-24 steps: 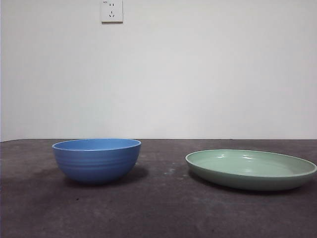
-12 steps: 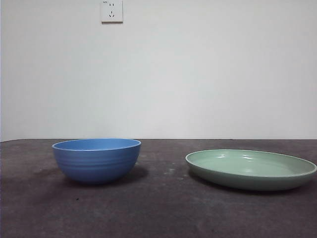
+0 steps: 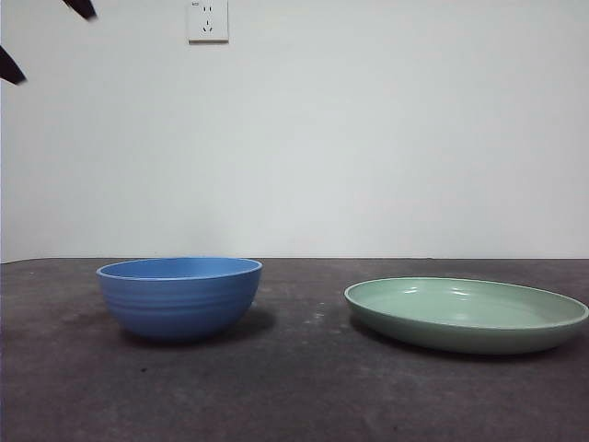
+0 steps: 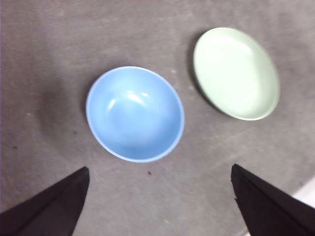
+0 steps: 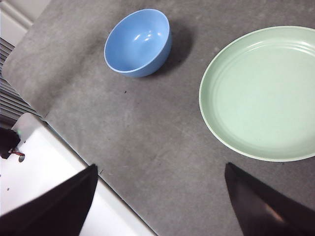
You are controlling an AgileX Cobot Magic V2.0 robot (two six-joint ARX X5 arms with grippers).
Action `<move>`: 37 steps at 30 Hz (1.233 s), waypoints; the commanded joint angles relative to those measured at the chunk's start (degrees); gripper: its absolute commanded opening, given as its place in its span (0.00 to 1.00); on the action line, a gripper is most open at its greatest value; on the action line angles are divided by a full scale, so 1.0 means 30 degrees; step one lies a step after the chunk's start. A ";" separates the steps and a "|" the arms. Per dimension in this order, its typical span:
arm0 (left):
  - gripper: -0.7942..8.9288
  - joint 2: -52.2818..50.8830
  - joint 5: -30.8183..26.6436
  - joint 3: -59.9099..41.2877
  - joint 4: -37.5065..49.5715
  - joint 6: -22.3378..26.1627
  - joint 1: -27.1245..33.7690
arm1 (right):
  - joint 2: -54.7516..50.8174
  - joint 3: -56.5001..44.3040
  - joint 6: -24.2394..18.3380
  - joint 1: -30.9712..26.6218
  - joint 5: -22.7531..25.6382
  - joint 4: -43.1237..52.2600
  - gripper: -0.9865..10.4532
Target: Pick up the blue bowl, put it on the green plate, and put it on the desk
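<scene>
The blue bowl (image 3: 179, 296) stands upright and empty on the desk (image 3: 294, 387), left of the green plate (image 3: 467, 314), which lies flat with a gap between them. My left gripper (image 4: 160, 169) hangs open high above the desk, with the blue bowl (image 4: 135, 113) just ahead of its jaws and the green plate (image 4: 236, 73) further off. In the front view the left gripper (image 3: 46, 37) shows only as two black tips at the top left corner. My right gripper (image 5: 160, 167) is open too and holds nothing, high over the desk near the green plate (image 5: 263, 93), with the blue bowl (image 5: 138, 42) beyond.
A white wall with a power socket (image 3: 208, 20) stands behind the desk. In the right wrist view the desk's edge meets a white surface (image 5: 54, 162) near the jaws.
Two black jaw tips have come into the front view at the top left corner. The bowl and the plate have not moved.
</scene>
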 commanded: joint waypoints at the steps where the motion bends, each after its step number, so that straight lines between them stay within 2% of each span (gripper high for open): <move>1: 0.56 0.1632 -0.0998 0.0933 0.0102 -0.0036 -0.0539 | 0.0095 0.0372 -0.0073 0.0095 -0.0007 0.0153 0.45; 12: 0.56 0.6776 -0.5195 0.1362 0.2040 -0.0066 -0.2142 | 0.0095 0.0372 -0.0080 0.0095 0.0000 0.0226 0.45; 16: 0.56 0.8357 -0.5763 0.1362 0.2674 -0.0408 -0.2229 | 0.0095 0.0372 -0.0080 0.0095 0.0000 0.0299 0.45; 26: 0.55 1.1256 -0.5778 0.1362 0.4269 -0.0699 -0.2229 | 0.0102 0.0372 -0.0087 0.0095 0.0000 0.0444 0.45; 33: 0.48 1.2429 -0.5792 0.1362 0.4524 -0.0984 -0.2237 | 0.0102 0.0372 -0.0087 0.0095 0.0000 0.0597 0.45; 37: 0.33 1.2531 -0.5792 0.1362 0.4546 -0.1078 -0.2229 | 0.0102 0.0372 -0.0087 0.0095 0.0000 0.0721 0.45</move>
